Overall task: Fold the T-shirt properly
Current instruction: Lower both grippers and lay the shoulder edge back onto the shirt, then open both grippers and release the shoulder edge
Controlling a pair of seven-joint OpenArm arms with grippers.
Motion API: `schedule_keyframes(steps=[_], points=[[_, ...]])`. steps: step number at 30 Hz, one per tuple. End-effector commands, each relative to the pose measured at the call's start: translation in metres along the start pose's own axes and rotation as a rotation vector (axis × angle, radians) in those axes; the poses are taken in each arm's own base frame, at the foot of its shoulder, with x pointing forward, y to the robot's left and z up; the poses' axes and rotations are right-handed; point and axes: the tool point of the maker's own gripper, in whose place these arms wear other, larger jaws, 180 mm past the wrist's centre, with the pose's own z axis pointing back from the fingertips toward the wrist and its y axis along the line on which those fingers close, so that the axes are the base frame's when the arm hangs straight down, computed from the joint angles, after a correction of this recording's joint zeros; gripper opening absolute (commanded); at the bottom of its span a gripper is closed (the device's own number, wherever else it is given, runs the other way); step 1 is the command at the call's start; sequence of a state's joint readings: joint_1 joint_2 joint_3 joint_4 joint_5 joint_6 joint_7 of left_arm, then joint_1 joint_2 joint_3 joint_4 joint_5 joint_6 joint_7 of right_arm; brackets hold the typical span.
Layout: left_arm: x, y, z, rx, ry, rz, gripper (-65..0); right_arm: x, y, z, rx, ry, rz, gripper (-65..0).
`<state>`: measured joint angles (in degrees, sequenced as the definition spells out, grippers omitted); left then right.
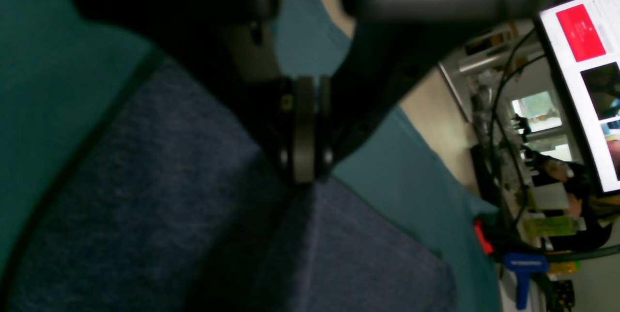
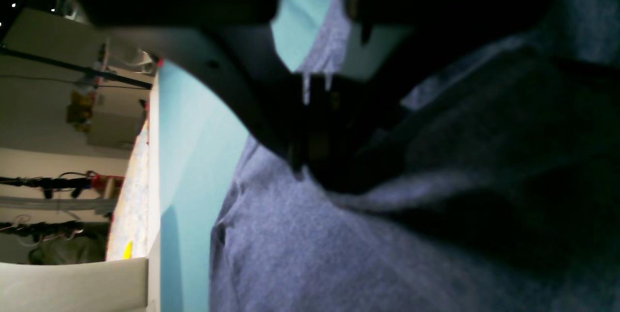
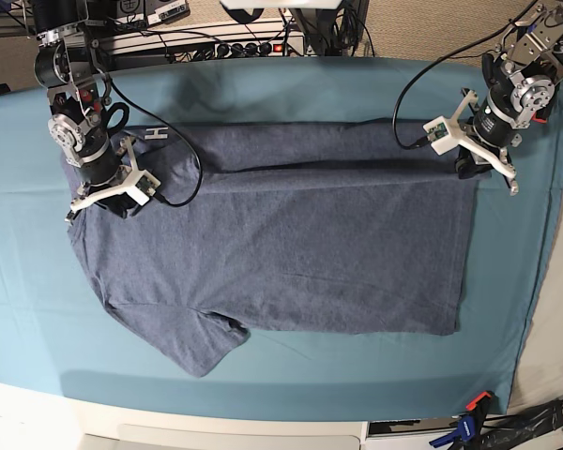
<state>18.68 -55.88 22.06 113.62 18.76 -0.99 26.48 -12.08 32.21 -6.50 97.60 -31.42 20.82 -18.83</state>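
Nearest the base camera, the teal table cloth (image 3: 291, 375) runs bare along the front edge, and on it the T-shirt (image 3: 291, 253) lies spread plain side up, one sleeve pointing toward the front and its far long edge already turned over into a band, where a white letter shows near the collar end. It looks light, soft and limp; I judge it will sag and crease wherever it is unsupported, and drag against the cloth, so corners and seamed hems are the safest holds. Both claws sit at the ends of that folded band: the left gripper (image 3: 464, 167) is clenched on fabric at the hem end, the wrist view showing cloth tenting up to its tips; the right gripper (image 3: 122, 199) is clenched on the shoulder-side edge.
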Motion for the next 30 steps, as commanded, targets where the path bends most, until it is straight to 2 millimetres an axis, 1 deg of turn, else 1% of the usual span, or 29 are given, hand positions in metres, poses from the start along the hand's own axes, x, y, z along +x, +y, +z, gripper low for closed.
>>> schedule_keyframes(steps=[1, 3, 4, 6, 7, 8, 11, 13, 15, 19, 21, 23, 25, 27, 30], points=[[-0.001, 0.013, 0.001, 0.037, -0.001, -0.017, -65.0, 0.001, -0.018, 0.001, -0.047, -0.009, 0.005, -65.0], [-0.001, 0.013, 0.002, 0.036, -0.001, -0.017, -65.0, 0.000, -0.017, 0.001, -0.046, -0.004, -0.001, -65.0], [-0.001, 0.013, 0.002, 0.036, -0.001, -0.017, -65.0, 0.000, -0.018, 0.001, -0.046, -0.004, -0.001, -59.3], [-0.001, 0.013, 0.001, 0.036, -0.001, -0.016, -59.3, 0.000, -0.018, 0.001, -0.049, -0.004, -0.002, -48.2], [-0.001, 0.013, 0.001, 0.037, -0.001, -0.017, -55.7, 0.000, -0.019, 0.001, -0.055, -0.004, -0.004, -44.9], [-0.001, 0.013, 0.001, 0.037, -0.001, -0.016, -51.9, 0.000, -0.022, 0.002, -0.074, -0.004, -0.009, -43.7], [-0.003, 0.014, 0.001, 0.037, 0.010, -0.016, -41.5, 0.000, -0.041, 0.004, -0.178, -0.001, -0.039, -43.7], [-0.002, 0.014, 0.001, 0.038, 0.009, -0.016, -38.2, -0.002, -0.053, 0.006, -0.238, 0.004, -0.056, -43.7], [-0.002, 0.015, 0.001, 0.042, 0.008, -0.015, -38.1, -0.003, -0.056, 0.007, -0.259, 0.011, -0.064, -43.7], [-0.002, 0.016, 0.001, 0.046, 0.009, -0.015, -38.1, -0.011, -0.057, 0.007, -0.265, 0.053, -0.061, -43.7], [-0.005, 0.016, 0.001, 0.046, 0.028, -0.015, -38.1, -0.018, -0.060, 0.009, -0.284, 0.097, -0.069, -43.7], [-0.011, 0.017, 0.002, 0.047, 0.063, -0.014, -38.1, -0.020, -0.063, 0.013, -0.291, 0.122, -0.071, -43.7], [-0.012, 0.018, 0.005, 0.050, 0.087, -0.012, -38.1, -0.014, -0.066, 0.018, -0.273, 0.122, -0.048, -43.7], [-0.007, 0.020, 0.009, 0.046, 0.087, -0.013, -38.1, -0.005, -0.064, 0.026, -0.215, 0.118, -0.016, -43.7], [0.003, 0.010, 0.014, -0.030, 0.057, -0.004, -38.1, 0.008, -0.055, 0.043, -0.117, 0.106, 0.032, -43.7]])
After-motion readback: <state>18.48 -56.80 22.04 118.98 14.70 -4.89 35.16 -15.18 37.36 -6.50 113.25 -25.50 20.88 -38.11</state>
